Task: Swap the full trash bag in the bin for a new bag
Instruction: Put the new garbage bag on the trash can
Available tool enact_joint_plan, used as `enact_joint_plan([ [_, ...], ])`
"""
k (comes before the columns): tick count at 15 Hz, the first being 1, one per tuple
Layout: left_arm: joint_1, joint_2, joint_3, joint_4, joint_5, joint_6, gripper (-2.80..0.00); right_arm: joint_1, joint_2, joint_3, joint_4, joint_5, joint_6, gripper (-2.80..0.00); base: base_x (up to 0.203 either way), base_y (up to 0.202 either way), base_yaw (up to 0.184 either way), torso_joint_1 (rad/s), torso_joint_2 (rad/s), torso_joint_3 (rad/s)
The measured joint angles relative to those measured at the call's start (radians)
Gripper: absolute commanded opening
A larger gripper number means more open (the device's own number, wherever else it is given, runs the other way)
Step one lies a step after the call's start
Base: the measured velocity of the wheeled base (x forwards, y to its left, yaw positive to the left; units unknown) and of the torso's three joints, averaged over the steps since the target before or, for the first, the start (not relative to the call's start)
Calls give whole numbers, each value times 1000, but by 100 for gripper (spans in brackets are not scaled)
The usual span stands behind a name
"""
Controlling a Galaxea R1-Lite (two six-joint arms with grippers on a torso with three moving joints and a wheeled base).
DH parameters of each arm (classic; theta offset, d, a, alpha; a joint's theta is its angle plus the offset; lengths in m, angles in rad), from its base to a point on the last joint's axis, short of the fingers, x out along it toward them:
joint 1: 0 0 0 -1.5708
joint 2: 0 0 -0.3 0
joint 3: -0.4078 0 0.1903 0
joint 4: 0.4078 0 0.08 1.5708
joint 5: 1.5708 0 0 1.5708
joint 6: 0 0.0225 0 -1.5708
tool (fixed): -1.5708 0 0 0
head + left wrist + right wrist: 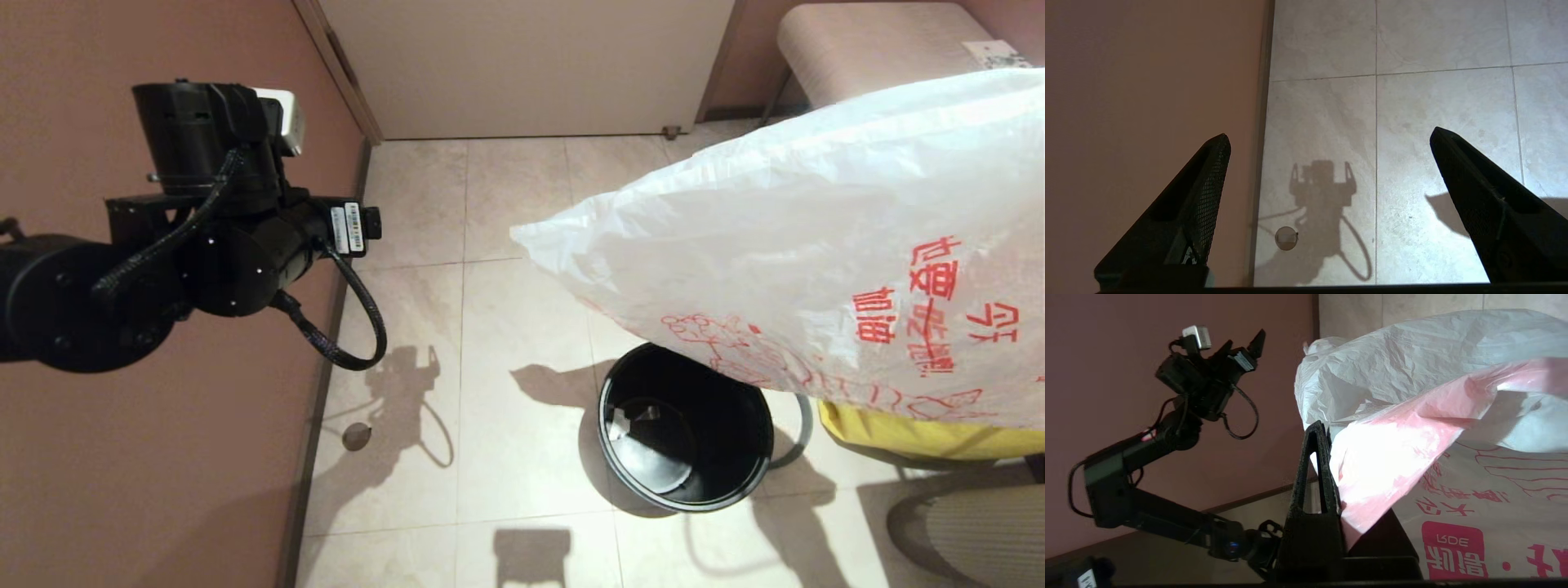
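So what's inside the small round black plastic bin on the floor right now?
The small round black plastic bin has no liner; a small pale scrap lies at its bottom. Its far rim is covered by the white red-printed bag.

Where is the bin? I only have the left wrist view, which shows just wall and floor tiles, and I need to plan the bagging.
Observer: The bin stands upright on the floor tiles in front of the robot, with no bag in it.
Operator: Which arm has the new bag?
Observer: The right gripper is shut on the new bag, which is held in the air above the bin's right side.
Operator: Is anything lying close to the bin?
Observer: A yellow bag sits just to its right, under the new bag, and a grey hoop shows by the bin's right side.
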Motion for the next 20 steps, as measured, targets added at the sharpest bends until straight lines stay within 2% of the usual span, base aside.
enact_joint_plan([
  [3,0,4,0,2,5,1,0,3,-16,26,2,-5,17,-280,0,0,0,0,0,0],
  [6,0,6,3,-5,5,-1,0,-2,-16,88,-6,-12,-8,-280,0,0,0,0,0,0],
  [9,-1,6,17,-9,5,-9,0,-56,-7,171,-35,-18,-67,-280,0,0,0,0,0,0],
  [11,-2,6,21,-12,5,-11,0,-105,3,195,-41,-14,-74,-280,0,0,0,0,0,0],
  [16,0,13,30,-11,20,-12,0,-118,-39,180,-36,-4,-70,-280,0,0,0,0,0,0],
  [18,0,13,44,-11,24,-11,0,-117,-76,171,-36,29,-65,-280,0,0,0,0,0,0],
  [20,0,13,48,-6,25,0,0,-116,-98,160,-36,43,-13,-280,0,0,0,0,0,0],
])
